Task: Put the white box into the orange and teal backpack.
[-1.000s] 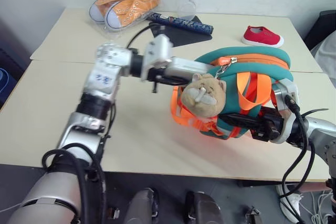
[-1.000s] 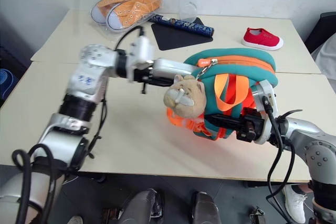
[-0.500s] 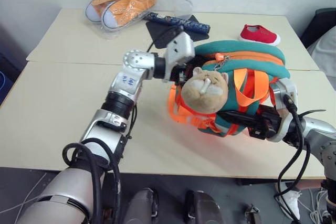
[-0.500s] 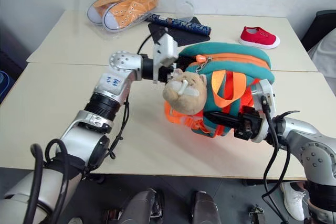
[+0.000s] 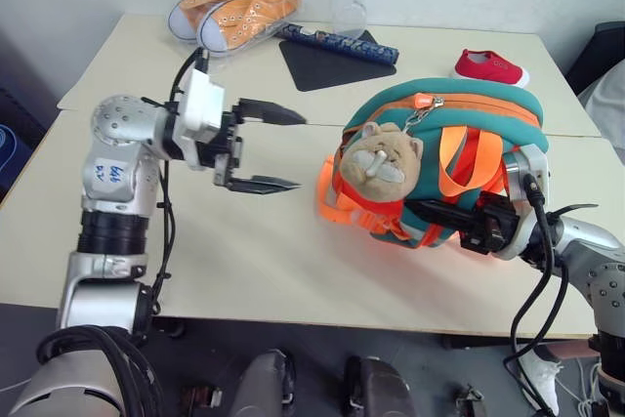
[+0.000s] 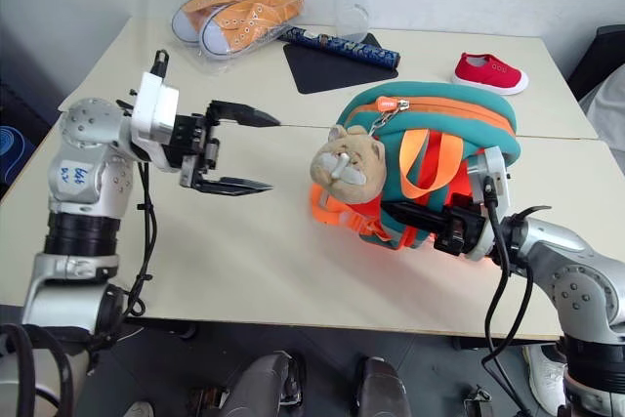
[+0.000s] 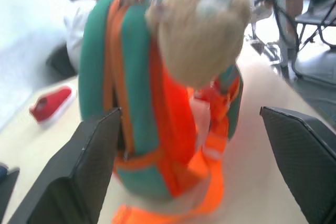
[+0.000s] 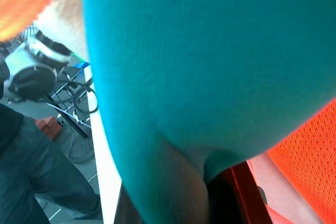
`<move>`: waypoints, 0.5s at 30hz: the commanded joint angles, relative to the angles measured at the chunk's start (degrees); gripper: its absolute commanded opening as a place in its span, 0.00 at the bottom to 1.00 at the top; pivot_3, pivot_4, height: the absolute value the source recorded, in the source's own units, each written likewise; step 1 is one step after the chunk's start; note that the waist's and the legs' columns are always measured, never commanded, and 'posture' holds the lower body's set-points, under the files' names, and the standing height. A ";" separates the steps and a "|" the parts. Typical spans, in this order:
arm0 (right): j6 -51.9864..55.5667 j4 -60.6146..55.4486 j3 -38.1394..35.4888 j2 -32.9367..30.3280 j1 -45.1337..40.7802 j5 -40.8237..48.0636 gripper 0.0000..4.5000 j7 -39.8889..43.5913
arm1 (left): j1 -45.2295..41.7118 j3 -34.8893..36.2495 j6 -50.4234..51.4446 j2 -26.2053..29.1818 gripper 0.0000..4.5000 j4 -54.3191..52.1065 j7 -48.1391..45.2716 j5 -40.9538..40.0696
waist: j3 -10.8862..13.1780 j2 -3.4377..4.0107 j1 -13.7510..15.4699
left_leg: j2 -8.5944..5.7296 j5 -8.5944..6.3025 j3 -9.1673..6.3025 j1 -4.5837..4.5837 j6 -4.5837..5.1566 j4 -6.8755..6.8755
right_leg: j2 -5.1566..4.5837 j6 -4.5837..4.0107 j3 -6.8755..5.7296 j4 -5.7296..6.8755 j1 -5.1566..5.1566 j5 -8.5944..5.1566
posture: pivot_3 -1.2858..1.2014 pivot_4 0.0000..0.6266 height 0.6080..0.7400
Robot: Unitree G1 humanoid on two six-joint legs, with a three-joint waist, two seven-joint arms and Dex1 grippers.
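**Left end effector released beside the backpack; right one clenched on it**

Take the backpack [image 5: 459, 158] as your landmark: it stands on the counter [image 5: 244, 271], teal shell with orange straps, and a beige plush cat [image 5: 383, 157] hangs on the side facing you. Its orange zipper line runs along the top, and you cannot see the white box from any angle here.

Your left end effector [image 5: 288, 151] hangs above the counter to the left of the backpack, clear of it, pointing toward the plush cat. Its two black fingers [image 7: 79, 174] stand wide apart with nothing between them.

Your right end effector [image 6: 391, 210] reaches in low at the right side of the backpack, below and to the right of the plush cat, and is clenched on the backpack's orange strapping.

Behind the backpack you have a red shoe [image 5: 490, 67], a dark mat [image 5: 332, 63] with a patterned tube [image 5: 337, 43] lying along its far edge, and a bagged pair of orange shoes [image 5: 234, 9] at the far left corner.
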 commanded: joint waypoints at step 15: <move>-0.13 -1.51 -0.46 0.58 -0.18 1.38 0.00 -0.29 | 2.73 -6.39 -10.40 -10.16 0.36 -5.59 14.10 5.49 | -0.01 0.01 0.01 | 0.09 0.06 0.06 0.03 -0.08 -0.02 | 0.23 0.00 -0.02 0.02 -0.01 0.00 | 0.52 0.24 1.00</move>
